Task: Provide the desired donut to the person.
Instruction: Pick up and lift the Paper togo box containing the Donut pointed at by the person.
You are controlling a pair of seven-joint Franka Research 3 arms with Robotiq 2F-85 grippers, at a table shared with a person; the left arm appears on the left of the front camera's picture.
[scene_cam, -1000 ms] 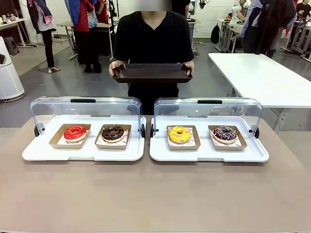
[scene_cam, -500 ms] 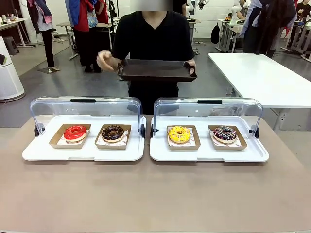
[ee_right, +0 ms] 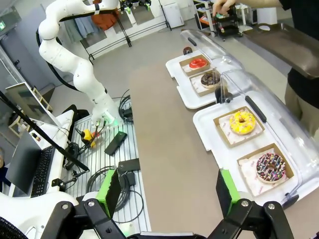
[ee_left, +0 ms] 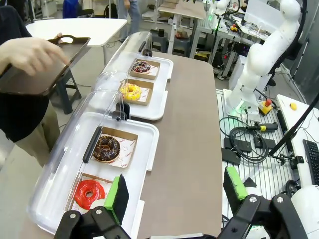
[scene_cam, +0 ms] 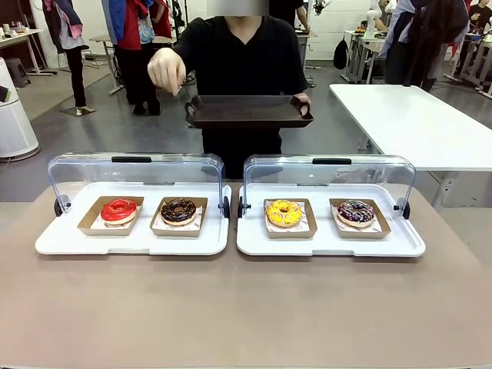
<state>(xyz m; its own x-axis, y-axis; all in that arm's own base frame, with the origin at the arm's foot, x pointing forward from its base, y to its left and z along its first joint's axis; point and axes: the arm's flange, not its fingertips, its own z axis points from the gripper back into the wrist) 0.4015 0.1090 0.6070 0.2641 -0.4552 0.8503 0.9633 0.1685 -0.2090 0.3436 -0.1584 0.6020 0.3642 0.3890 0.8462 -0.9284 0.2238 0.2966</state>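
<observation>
Raised higher is the person's hand (scene_cam: pixel 167 69); left gripper (ee_left: pixel 175 191) and right gripper (ee_right: pixel 167 191) are held agape, well short of the donuts (scene_cam: pixel 178 210).

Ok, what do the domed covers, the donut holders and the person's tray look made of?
Domed covers: clear glossy plastic, it seems; fully see-through, with light glinting on the curved edges. Donut holders: matte brown cardboard by the look, with folded walls and paper liners. Person's tray: dark brown, slight sheen, handle cutouts at the ends; probably plastic, but the look leaves it open.
</observation>
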